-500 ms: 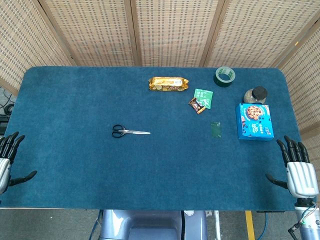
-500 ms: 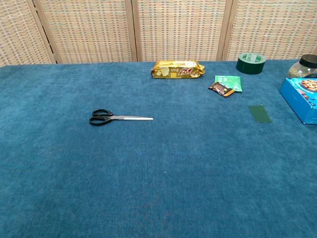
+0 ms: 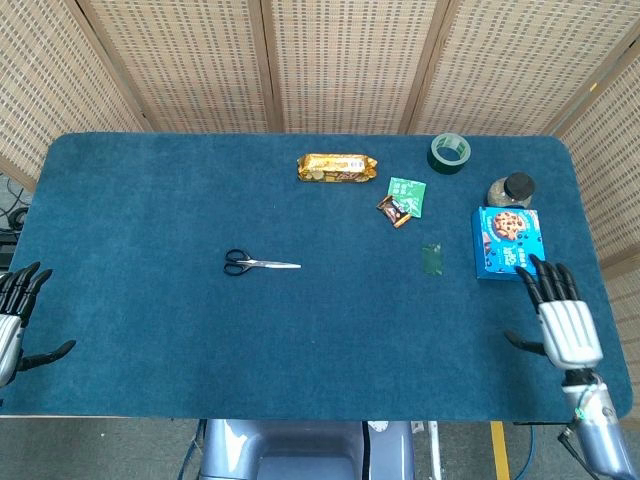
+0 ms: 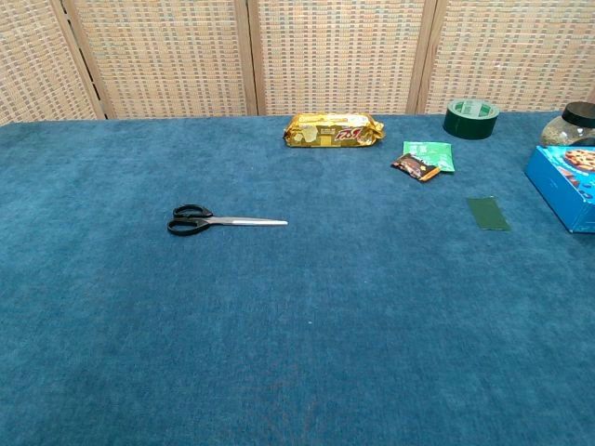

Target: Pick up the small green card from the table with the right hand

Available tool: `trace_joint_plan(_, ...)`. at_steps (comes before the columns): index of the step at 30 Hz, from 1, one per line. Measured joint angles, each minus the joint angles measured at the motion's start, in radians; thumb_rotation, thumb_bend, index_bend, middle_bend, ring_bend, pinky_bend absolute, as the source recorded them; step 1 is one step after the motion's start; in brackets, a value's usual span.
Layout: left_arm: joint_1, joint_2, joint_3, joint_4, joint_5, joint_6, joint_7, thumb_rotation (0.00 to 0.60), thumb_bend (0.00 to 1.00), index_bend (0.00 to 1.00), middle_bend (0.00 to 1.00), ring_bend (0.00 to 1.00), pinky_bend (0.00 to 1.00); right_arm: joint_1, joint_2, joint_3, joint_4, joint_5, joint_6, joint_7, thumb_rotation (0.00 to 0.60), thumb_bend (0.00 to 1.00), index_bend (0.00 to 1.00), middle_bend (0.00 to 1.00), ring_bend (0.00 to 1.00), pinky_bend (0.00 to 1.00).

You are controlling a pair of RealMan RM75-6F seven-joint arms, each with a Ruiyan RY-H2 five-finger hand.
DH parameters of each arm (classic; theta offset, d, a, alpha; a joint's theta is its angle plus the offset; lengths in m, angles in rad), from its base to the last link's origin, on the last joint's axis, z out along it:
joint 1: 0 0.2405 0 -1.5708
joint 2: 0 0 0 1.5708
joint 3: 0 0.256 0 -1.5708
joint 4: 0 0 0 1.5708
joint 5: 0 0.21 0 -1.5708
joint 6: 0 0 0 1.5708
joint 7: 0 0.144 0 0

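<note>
The small green card [image 3: 432, 259] lies flat on the blue table cloth, right of centre, and shows in the chest view as a dark green rectangle [image 4: 488, 214]. My right hand [image 3: 563, 320] hovers over the table's near right corner, fingers spread and empty, well to the near right of the card. My left hand [image 3: 14, 318] sits at the table's near left edge, fingers apart, holding nothing. Neither hand shows in the chest view.
A blue cookie box [image 3: 508, 242] lies just right of the card, close to my right hand. Behind the card are a green sachet [image 3: 407, 196], a small brown packet [image 3: 393, 211], a gold snack pack [image 3: 338, 167], a tape roll [image 3: 450, 152] and a jar [image 3: 511, 190]. Scissors [image 3: 258, 263] lie left of centre.
My right hand has moved forward and left over the table, towards the cookie box and card. The left hand and all objects have stayed put.
</note>
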Motion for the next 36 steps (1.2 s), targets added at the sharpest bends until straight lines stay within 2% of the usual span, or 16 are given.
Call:
trace_joint_plan(11,-0.008,-0.012,-0.007,0.001,-0.009,-0.013,0.017,0.6,0.0,0.0,0.0,0.0,0.0,0.242,-0.118,0.084,0.121,0.02,-0.271,-0.109,0.6,0.1,0.29,0.0,0.0,0.0)
trace_joint_plan(20,-0.019,-0.021,-0.009,0.008,-0.026,-0.044,0.034,0.6,0.0,0.0,0.0,0.0,0.0,0.349,-0.253,0.111,0.298,0.081,-0.404,-0.228,0.6,0.18,0.31,0.0,0.0,0.0)
trace_joint_plan(25,-0.022,-0.022,-0.01,0.007,-0.029,-0.05,0.038,0.6,0.0,0.0,0.0,0.0,0.0,0.385,-0.314,0.114,0.386,0.109,-0.447,-0.257,0.6,0.26,0.32,0.0,0.0,0.0)
trace_joint_plan(32,-0.028,-0.025,-0.009,0.007,-0.032,-0.064,0.046,0.6,0.0,0.0,0.0,0.0,0.0,0.423,-0.402,0.108,0.517,0.121,-0.471,-0.27,0.6,0.26,0.33,0.0,0.0,0.0)
trace_joint_plan(36,-0.03,-0.027,-0.01,0.008,-0.038,-0.07,0.048,0.6,0.0,0.0,0.0,0.0,0.0,0.438,-0.431,0.098,0.557,0.12,-0.483,-0.262,0.6,0.26,0.33,0.0,0.0,0.0)
